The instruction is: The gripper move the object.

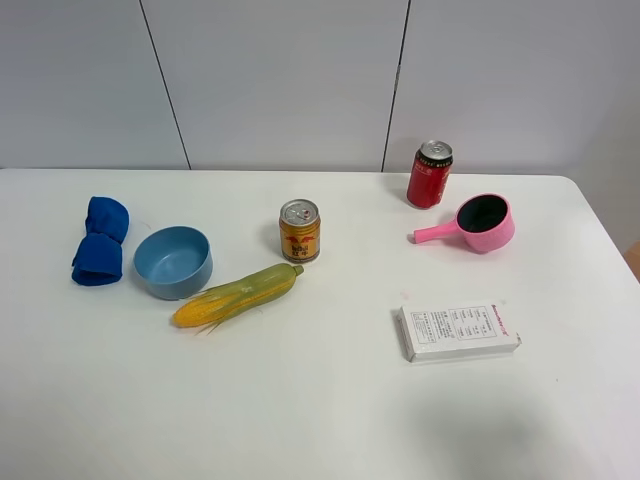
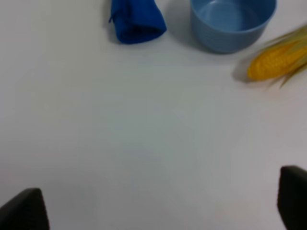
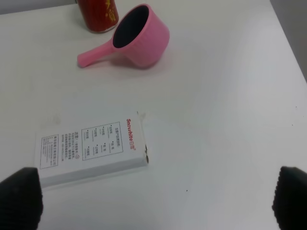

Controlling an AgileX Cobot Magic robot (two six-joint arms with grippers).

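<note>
A white tabletop (image 1: pixel 320 410) is carrying seven things, seen from a high camera.

A white flat box (image 1: pixel 458 331) is lying toward the right. In the right wrist view the same box (image 3: pixel 91 150) is showing the red word "Snowhite" on its label, beside panels of small print too fine to read. A red can (image 1: pixel 429 174) is standing upright at the back right; its gold-yellow lettering is too small to read. A gold can (image 1: pixel 300 231) is standing upright near the middle, its label showing red and dark markings that cannot be read.

The object, a royal-blue rolled cloth bundle (image 1: pixel 100 241), is lying at the far left of the tabletop, just beside a light-blue bowl (image 1: pixel 173 261); whether they are touching cannot be told. Its long axis is running from the back of the tabletop toward the front, cinched at the middle, with one rounded end pointing toward the wall.

A corn cob (image 1: pixel 238 296) is lying slantwise in front of the bowl. A pink scoop (image 1: pixel 480 223) is sitting near the red can, its handle pointing left.

The left tool (image 2: pixel 163 203) is hovering with its dark fingertips (image 2: pixel 24 211) spread wide, holding nothing. The right tool (image 3: pixel 156 199) is likewise spread wide and holding nothing, near the box.
</note>
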